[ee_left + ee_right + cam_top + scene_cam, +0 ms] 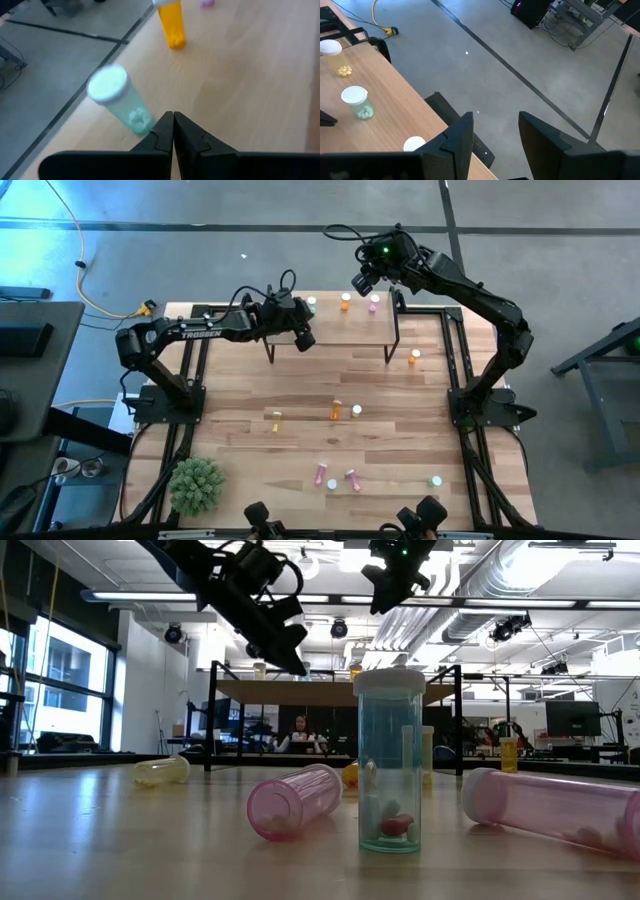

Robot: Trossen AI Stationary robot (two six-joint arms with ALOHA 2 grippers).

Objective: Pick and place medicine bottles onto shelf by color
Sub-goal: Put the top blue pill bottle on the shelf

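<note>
- Your wooden table (300, 395) carried the shelf (335, 330) at its far edge.
- Your left gripper (305, 338) was closed and empty, beside a green bottle (120, 102).
- Your right gripper (362, 283) was open and empty, beyond the shelf.

You have the shelf (345, 330), a low light-wood board on thin black legs, standing along the far edge of the tabletop. Along its far edge four bottles stand upright with white caps: a yellow and a green one (312, 304) towards the left end, an orange one (346, 301) in the middle, and a pink one (374, 303) towards the right end. On the tabletop you see an orange bottle (414, 358) standing just off the shelf's right end. Mid-table lie an orange and a yellow bottle on their sides, a yellow one (356, 410) upright beside them. Towards the near edge two pink bottles (321, 473) (352, 479) lie down, with green bottles (331, 484) (436, 480) upright near them.
</note>
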